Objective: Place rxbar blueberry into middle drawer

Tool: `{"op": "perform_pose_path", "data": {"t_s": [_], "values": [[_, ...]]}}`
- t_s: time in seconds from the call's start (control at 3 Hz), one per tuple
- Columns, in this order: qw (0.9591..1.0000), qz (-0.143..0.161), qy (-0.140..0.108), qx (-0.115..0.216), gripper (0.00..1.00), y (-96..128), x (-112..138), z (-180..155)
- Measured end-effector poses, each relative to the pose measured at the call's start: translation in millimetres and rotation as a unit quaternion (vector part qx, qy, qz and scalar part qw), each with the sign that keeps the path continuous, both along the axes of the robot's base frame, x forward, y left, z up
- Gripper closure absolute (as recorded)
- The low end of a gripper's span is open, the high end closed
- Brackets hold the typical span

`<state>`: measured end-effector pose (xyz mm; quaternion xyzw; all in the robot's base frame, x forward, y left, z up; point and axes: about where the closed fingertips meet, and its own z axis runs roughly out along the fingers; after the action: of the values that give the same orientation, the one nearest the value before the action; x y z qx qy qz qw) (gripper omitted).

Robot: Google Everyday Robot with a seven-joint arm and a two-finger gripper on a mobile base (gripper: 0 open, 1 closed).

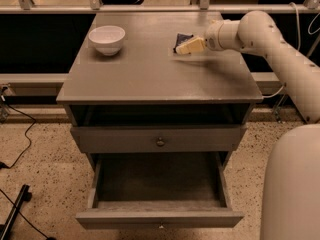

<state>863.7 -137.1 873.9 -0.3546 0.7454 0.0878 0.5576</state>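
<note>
Gripper [189,47] is held low over the far right of the cabinet top [150,71], right beside the bar [182,37]; whether it is spread or pressed together cannot be told. The middle drawer [159,216] is pulled out. A bowl [106,38] is set far left.

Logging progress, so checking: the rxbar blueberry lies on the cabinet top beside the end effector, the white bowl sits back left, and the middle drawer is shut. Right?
Right: the middle drawer is shut, as the camera view shows. The rest holds: the rxbar blueberry lies on the cabinet top beside the end effector, the white bowl back left.
</note>
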Motion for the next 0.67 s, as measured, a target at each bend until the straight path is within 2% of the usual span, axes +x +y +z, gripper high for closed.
{"op": "perform_pose_path", "data": {"t_s": [0.33, 0.67], "values": [[0.9996, -0.010, 0.002, 0.026, 0.23, 4.5, 10.2, -4.8], [0.9994, -0.020, 0.013, 0.024, 0.45, 3.1, 13.1, -14.6]]}}
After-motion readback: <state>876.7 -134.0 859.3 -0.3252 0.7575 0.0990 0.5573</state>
